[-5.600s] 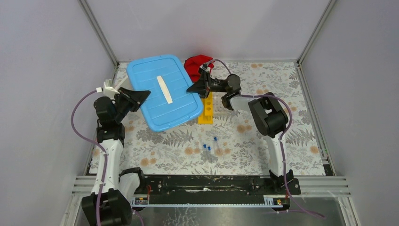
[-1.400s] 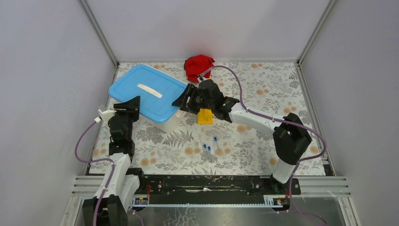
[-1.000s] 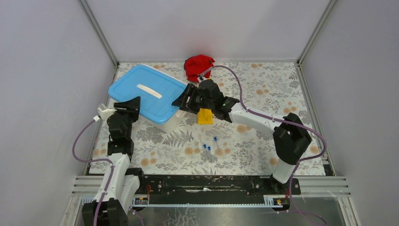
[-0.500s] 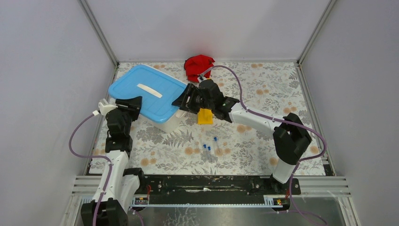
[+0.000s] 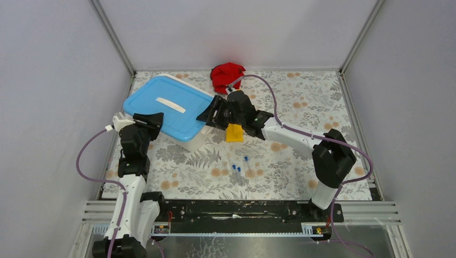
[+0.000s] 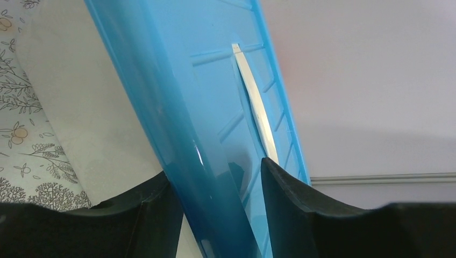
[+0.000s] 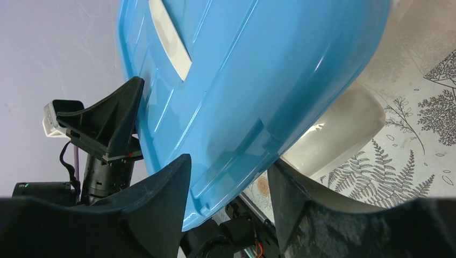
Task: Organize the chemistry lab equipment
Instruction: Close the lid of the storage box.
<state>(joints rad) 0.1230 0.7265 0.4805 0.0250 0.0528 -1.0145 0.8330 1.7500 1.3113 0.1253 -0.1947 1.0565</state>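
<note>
The white tub (image 5: 188, 141) stands at the back left with its blue lid (image 5: 166, 107) lying tilted on it. My left gripper (image 5: 149, 119) is part open around the lid's near-left rim; in the left wrist view the rim (image 6: 215, 80) runs between the fingers of the gripper (image 6: 214, 167). My right gripper (image 5: 211, 114) is part open around the lid's right edge (image 7: 242, 70), as the right wrist view shows (image 7: 228, 160). The yellow rack (image 5: 234, 133) lies mostly under the right arm. Small blue-capped tubes (image 5: 236, 168) lie loose mid-table. I see no ring stand or clear holder.
A red cloth (image 5: 227, 75) lies at the back wall behind the right gripper. Grey walls close in the table on three sides. The left arm (image 7: 102, 140) shows beyond the lid in the right wrist view.
The lid, first held up in the air by both grippers, came down onto the tub. In the last second the left arm shifted and the lid's left side moved slightly; the right arm stayed still.
</note>
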